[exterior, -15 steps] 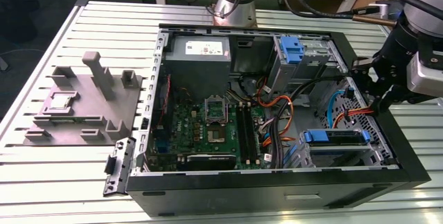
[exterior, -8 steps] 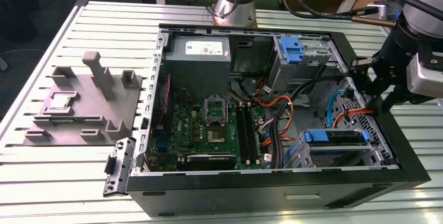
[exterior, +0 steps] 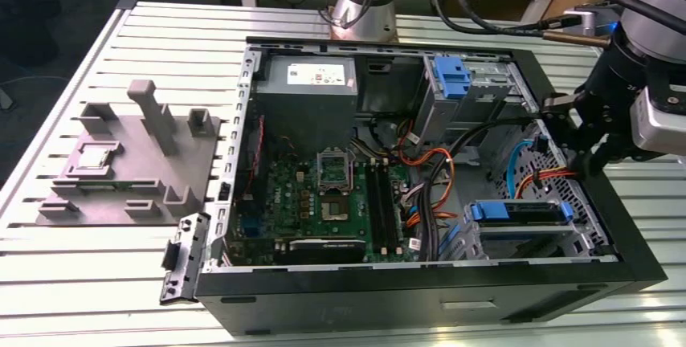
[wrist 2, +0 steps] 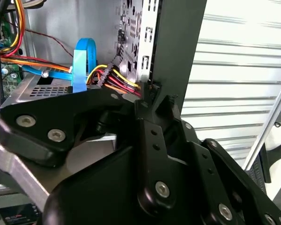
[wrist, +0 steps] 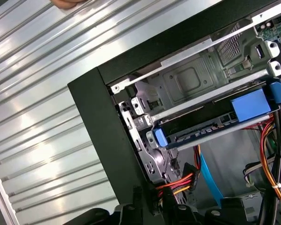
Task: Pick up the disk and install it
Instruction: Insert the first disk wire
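The disk [exterior: 520,212] stands on edge in the drive cage at the near corner of the open computer case [exterior: 429,291], on the exterior view's right, its blue carrier frame facing the motherboard. In the first wrist view the disk [wrist: 210,123] sits in a cage slot between blue end clips. My gripper [exterior: 576,142] hangs over the case's side wall on the exterior view's right, above and behind the disk, apart from it. In the second wrist view my gripper [wrist 2: 150,96] is part open, its tips by a bundle of red, yellow and black wires [wrist 2: 113,79].
A grey power-supply box [exterior: 308,82] sits at the back of the case, the green motherboard [exterior: 327,202] below it. Orange and black cables [exterior: 451,178] cross the middle. A second blue-framed bay [exterior: 452,80] stands at the back. A grey plastic stand [exterior: 134,158] rests on the slatted table [exterior: 96,283].
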`<state>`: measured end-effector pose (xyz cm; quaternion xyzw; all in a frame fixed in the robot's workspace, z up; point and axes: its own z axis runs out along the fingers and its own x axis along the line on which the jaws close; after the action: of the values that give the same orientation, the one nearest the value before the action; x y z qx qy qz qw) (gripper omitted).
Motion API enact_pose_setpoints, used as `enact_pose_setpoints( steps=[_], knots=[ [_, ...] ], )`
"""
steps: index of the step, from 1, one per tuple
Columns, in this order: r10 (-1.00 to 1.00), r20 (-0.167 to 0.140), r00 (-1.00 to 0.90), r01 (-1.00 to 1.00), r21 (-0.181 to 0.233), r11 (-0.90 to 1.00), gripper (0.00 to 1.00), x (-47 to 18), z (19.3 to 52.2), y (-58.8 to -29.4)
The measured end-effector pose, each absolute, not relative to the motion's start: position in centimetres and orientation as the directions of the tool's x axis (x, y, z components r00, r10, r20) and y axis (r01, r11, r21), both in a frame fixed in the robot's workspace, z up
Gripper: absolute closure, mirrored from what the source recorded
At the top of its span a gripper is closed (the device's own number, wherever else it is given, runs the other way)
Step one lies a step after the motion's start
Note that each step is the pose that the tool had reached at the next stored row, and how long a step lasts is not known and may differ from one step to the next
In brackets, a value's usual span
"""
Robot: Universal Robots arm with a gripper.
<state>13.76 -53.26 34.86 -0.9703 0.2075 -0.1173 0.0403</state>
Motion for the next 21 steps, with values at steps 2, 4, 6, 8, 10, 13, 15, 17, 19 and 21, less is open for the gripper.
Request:
enact_pose_setpoints(
  steps=[2, 4, 6, 8, 10, 13, 15, 17, 19, 21],
  knots=[
    [-0.412, 0.211, 0.886, -0.393, -0.127, -0.911, 0.7, 13.76, 34.85, -53.26],
    [-0.412, 0.211, 0.886, -0.393, -0.127, -0.911, 0.77, 13.76, 34.85, -53.26],
    [-0.412, 0.211, 0.886, -0.393, -0.127, -0.911, 0.77, 13.77, 34.87, -53.26],
    [-0.412, 0.211, 0.886, -0.393, -0.127, -0.911, 0.79, 13.8, 34.91, -53.26],
    [-0.412, 0.211, 0.886, -0.393, -0.127, -0.911, 0.83, 13.83, 35.01, -53.25],
    [-0.412, 0.211, 0.886, -0.393, -0.127, -0.911, 0.83, 13.83, 35.22, -53.26],
    [-0.412, 0.211, 0.886, -0.393, -0.127, -0.911, 0.83, 13.84, 35.23, -53.26],
    [-0.412, 0.211, 0.886, -0.393, -0.127, -0.911, 0.83, 13.85, 35.24, -53.25],
    [-0.412, 0.211, 0.886, -0.393, -0.127, -0.911, 0.83, 13.86, 35.25, -53.25],
    [-0.412, 0.211, 0.886, -0.393, -0.127, -0.911, 0.83, 13.87, 35.25, -53.25]
  ],
)
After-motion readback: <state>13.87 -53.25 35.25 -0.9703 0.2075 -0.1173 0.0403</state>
